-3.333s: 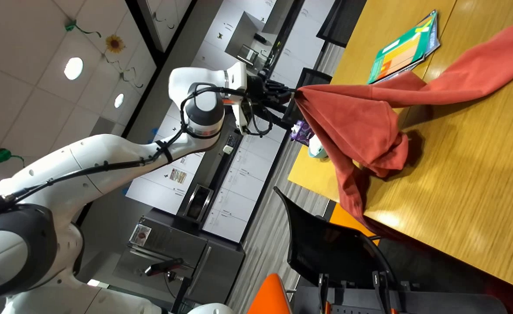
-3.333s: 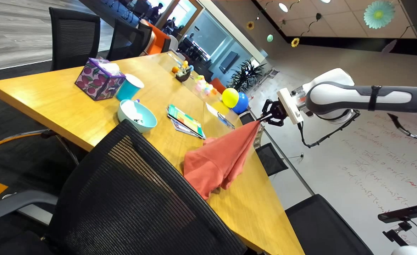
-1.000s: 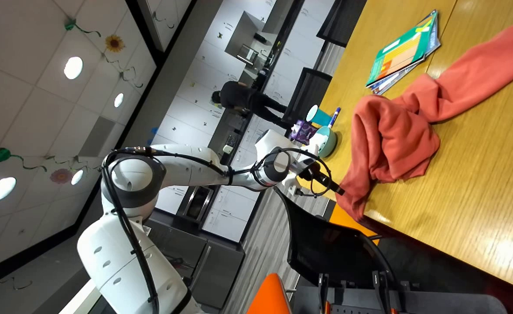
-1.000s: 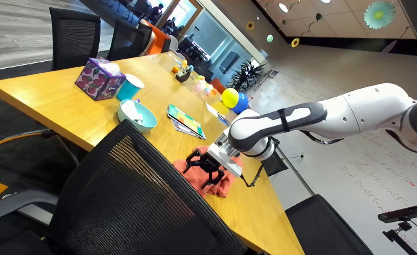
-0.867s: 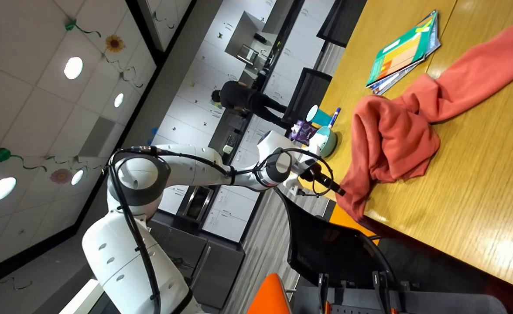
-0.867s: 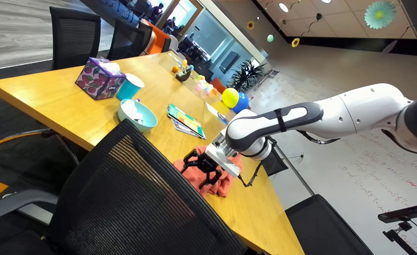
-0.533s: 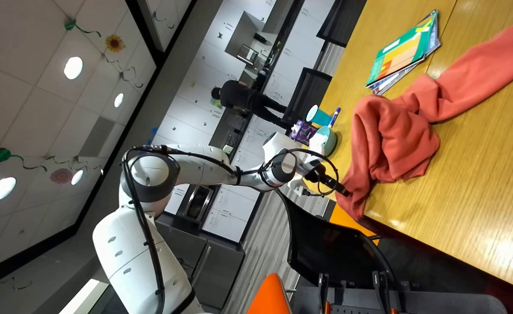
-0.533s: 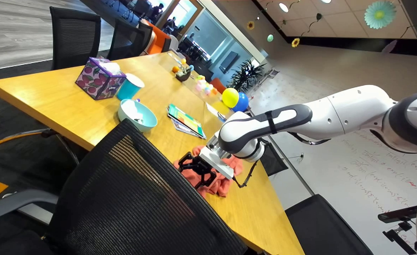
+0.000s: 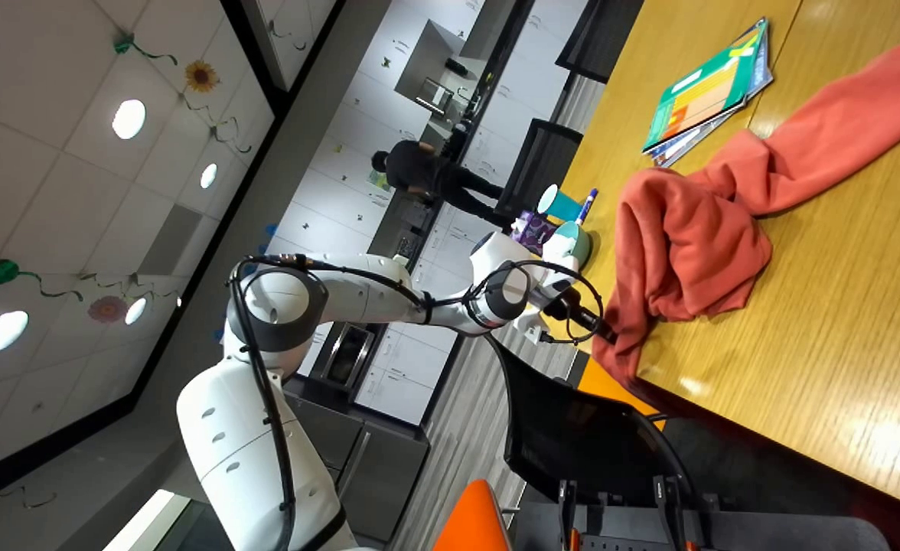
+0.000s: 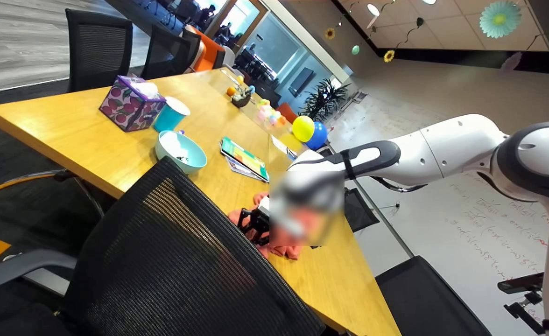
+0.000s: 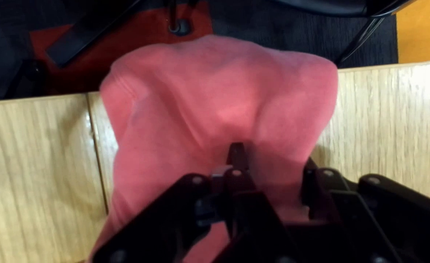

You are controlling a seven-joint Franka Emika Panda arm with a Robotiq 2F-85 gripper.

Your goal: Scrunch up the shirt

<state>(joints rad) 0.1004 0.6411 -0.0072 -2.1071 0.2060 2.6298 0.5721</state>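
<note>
Wrist view: shirt beneath gripper.

gripper: earlier it pinched the shirt and held its peak raised; now its fingers stand apart, low at the shirt's overhanging end | shirt: this peak has sunk into folds | cup and pen: became visible beside the shirt, in an exterior view | person: now also visible there, well beyond the shirt

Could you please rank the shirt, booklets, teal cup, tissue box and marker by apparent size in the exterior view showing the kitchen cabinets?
Largest to smallest:
Shirt
Booklets
Teal cup and tissue box: too alike to rank
Marker
</note>
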